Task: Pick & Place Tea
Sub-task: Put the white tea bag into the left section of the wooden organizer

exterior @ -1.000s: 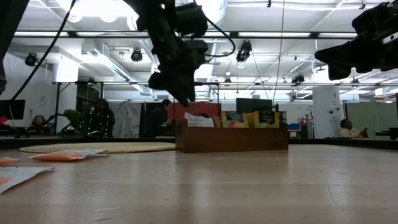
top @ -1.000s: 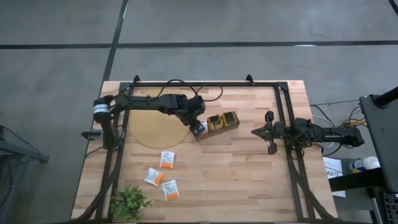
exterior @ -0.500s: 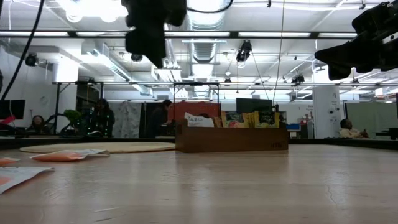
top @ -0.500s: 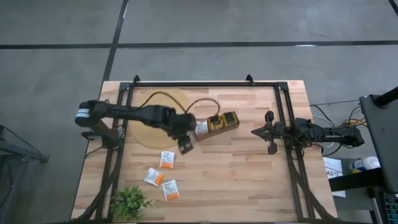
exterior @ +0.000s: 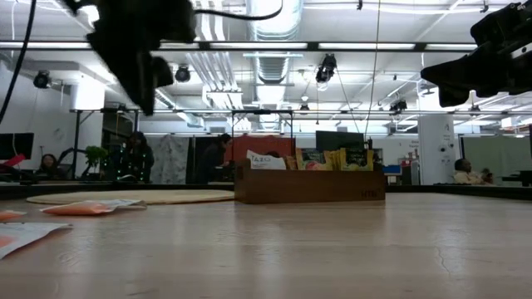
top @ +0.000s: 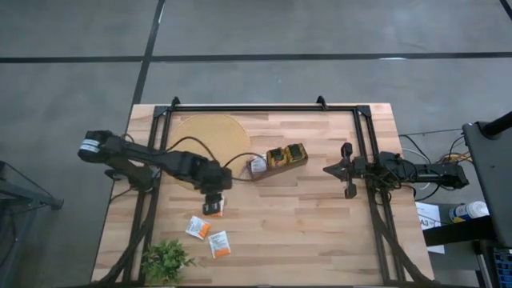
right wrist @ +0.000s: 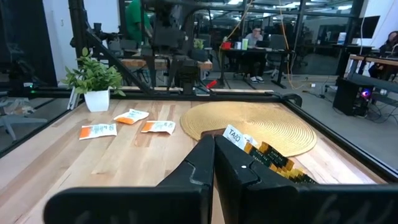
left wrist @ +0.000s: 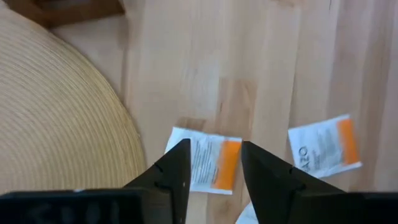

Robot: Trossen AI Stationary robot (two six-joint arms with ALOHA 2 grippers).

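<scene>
The tea, seen from above, lies in two places: three white-and-orange sachets loose on the table's near-left part, and more sachets standing in the small wooden tray [top: 286, 156] at the centre. One loose sachet [top: 214, 210] is mostly covered by the left gripper [top: 212, 205], which hangs right over it, apparently lined up for a pick; the other two [top: 198, 229] [top: 218, 244] lie just beyond it, near the small plant [top: 166, 260]. A round woven mat [top: 210, 132] sits at the far left. The right gripper [top: 346, 170] waits well apart at the right side.

In the low view the left arm [exterior: 137, 41] hangs high at the left, clear of the table, while the tray [exterior: 309, 184] shows sachets upright inside it, probably so they pack edge-on.

From the left wrist the two fingers [left wrist: 176, 171] stand partly apart and empty, straddling the sachet [left wrist: 206, 161] below them, a width that would suit closing on it; a second sachet [left wrist: 324, 149] lies beside it.

The right wrist view shows its own fingers [right wrist: 205, 163] pressed together, holding nothing, pointing towards the tray's sachets [right wrist: 258, 149].
</scene>
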